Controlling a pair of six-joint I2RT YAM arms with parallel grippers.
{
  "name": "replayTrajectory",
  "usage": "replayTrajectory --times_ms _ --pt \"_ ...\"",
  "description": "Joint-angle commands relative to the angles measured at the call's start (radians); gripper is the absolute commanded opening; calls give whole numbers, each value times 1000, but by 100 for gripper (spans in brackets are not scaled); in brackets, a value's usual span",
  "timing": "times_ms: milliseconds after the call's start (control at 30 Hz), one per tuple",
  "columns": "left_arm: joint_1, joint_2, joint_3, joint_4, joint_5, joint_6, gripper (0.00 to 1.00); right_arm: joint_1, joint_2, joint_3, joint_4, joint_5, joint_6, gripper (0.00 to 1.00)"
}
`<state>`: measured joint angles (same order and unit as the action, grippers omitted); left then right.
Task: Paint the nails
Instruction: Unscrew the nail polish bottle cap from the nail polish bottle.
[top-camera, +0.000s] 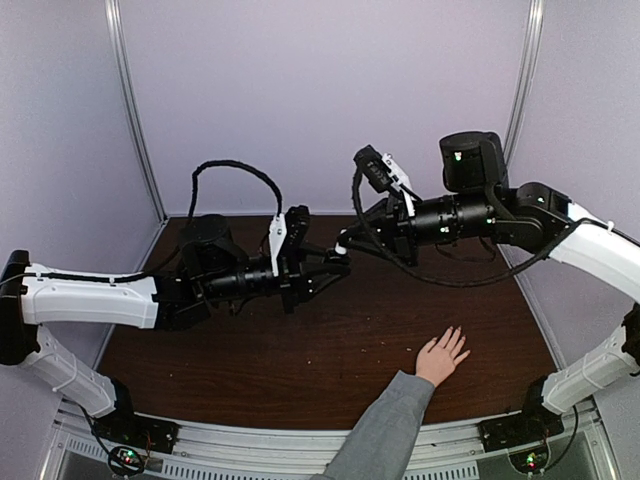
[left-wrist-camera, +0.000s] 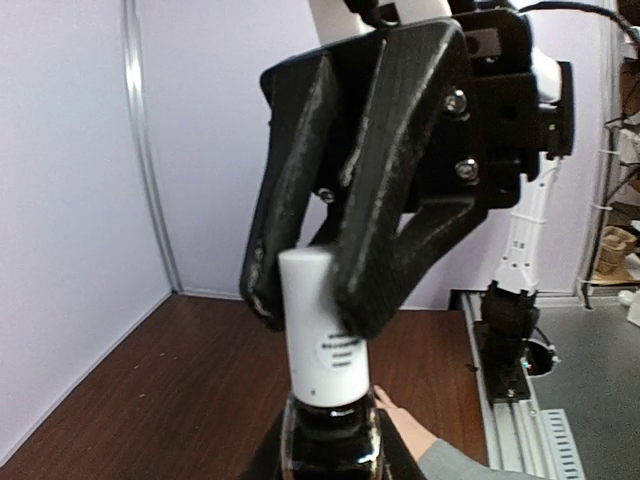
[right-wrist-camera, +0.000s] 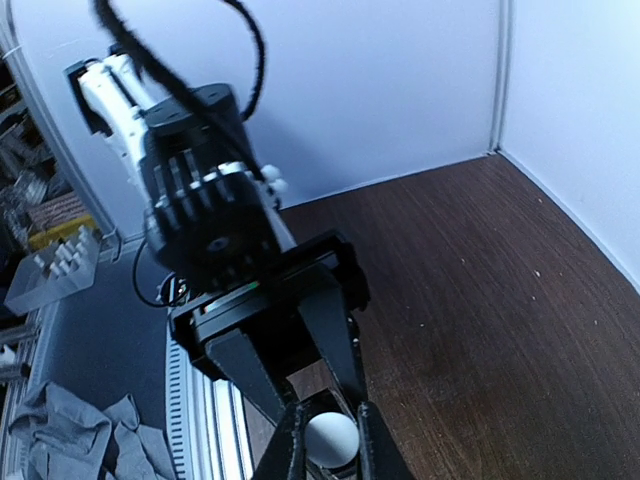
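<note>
A small dark polish bottle (left-wrist-camera: 330, 440) with a tall white cap (left-wrist-camera: 320, 330) hangs in mid-air above the table's middle. My left gripper (left-wrist-camera: 330, 455) is shut on the bottle's dark body. My right gripper (right-wrist-camera: 332, 445) comes from the opposite side and is shut on the white cap (right-wrist-camera: 332, 438), whose round end shows between its fingers. In the top view both grippers meet at the bottle (top-camera: 338, 258). A light-skinned hand (top-camera: 442, 355) with a grey sleeve lies flat at the near right, fingers spread. Its nails (top-camera: 456, 333) are too small to make out.
The brown table (top-camera: 250, 350) is walled by pale panels and metal posts (top-camera: 135, 110). An aluminium rail (top-camera: 300, 440) runs along the near edge. A black cable (top-camera: 235, 170) loops over the left arm. Off the table lie a clear rack (right-wrist-camera: 55, 270) and a grey cloth (right-wrist-camera: 90, 440).
</note>
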<state>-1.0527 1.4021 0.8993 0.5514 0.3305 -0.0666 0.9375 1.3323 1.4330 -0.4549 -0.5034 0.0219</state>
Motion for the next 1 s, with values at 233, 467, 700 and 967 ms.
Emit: replayTrajectory --times_ms 233,467,700,967 --pt "-24 19 31 169 507 -98 0 3 -30 18 29 -208 -151 0" --pt "-24 20 31 192 474 -100 0 3 -29 9 25 -222 -156 3" --pt "-24 -21 2 143 239 -13 0 2 -25 10 20 -131 -100 49" --pt "-24 -31 -4 84 1 47 0 1 -18 5 59 -108 3 60"
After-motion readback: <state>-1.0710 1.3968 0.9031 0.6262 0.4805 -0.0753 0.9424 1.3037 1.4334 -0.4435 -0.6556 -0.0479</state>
